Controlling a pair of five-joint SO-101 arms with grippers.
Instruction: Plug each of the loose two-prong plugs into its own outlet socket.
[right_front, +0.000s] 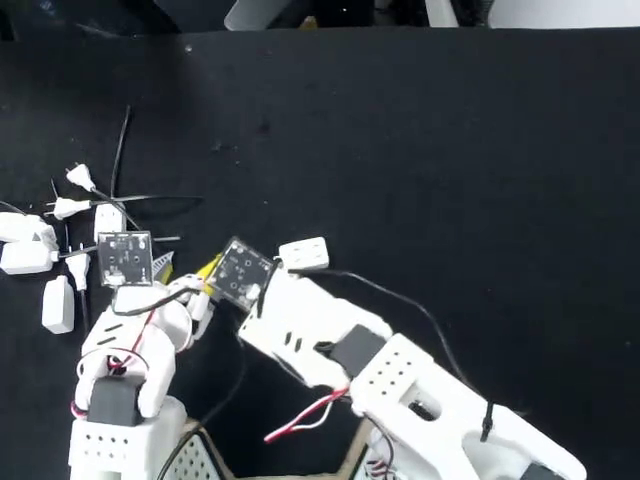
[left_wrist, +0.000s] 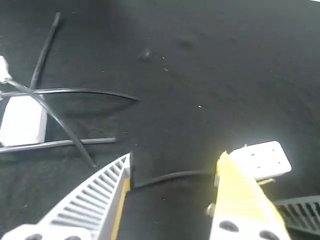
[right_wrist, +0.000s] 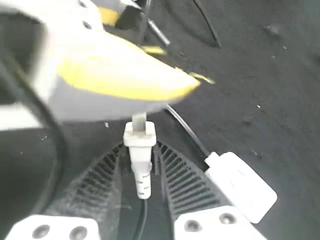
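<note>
The right tool (right_wrist: 140, 152) is clamped on a white two-prong plug (right_wrist: 139, 142), whose prongs point away from the wrist. Just beside it a white outlet socket (right_wrist: 241, 186) lies on its black cord (right_wrist: 187, 131). The left tool (left_wrist: 175, 161) stands spread wide. A thin black cable (left_wrist: 170, 176) crosses its gap, seemingly lying on the desk (right_front: 450, 150) rather than gripped. Its yellow finger (right_wrist: 130, 80) hangs close over the held plug's prongs. Well apart, near the desk's edge, more white plugs and sockets (right_front: 28, 257) lie among black cables.
</note>
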